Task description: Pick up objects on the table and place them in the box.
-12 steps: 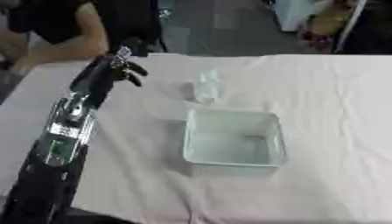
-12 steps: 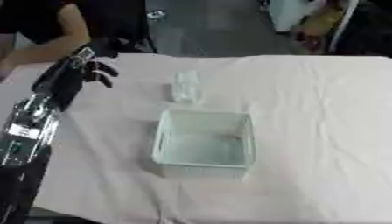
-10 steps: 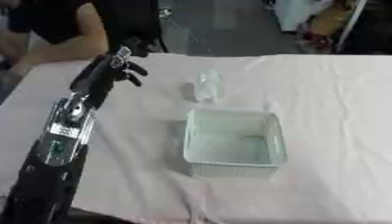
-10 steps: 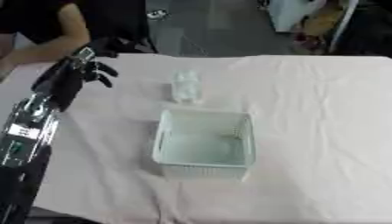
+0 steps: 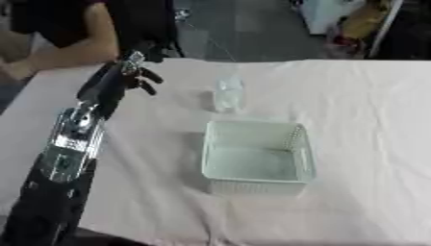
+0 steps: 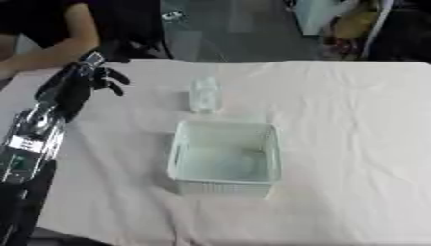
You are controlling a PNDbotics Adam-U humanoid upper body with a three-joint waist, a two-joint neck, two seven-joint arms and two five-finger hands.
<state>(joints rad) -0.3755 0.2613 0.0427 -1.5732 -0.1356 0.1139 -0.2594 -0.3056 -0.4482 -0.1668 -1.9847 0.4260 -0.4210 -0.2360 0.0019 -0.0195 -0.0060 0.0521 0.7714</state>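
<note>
A clear plastic bottle (image 5: 227, 94) stands on the white tablecloth just behind the box. The box (image 5: 258, 157), a pale mesh basket, sits mid-table and looks empty. My left hand (image 5: 124, 79), black, hovers at the far left of the table, well to the left of the bottle and apart from it. Its fingers are curled downward with nothing seen between them. The long black and silver left arm (image 5: 71, 139) runs up from the lower left corner. My right hand shows in neither view.
A person's bare arm (image 5: 59, 50) rests at the far left table edge, close behind my left hand. The table's far edge (image 5: 278, 61) borders a dark floor with clutter at the upper right.
The box and bottle sit in the same place in the picture. My left hand keeps its place and curl.
</note>
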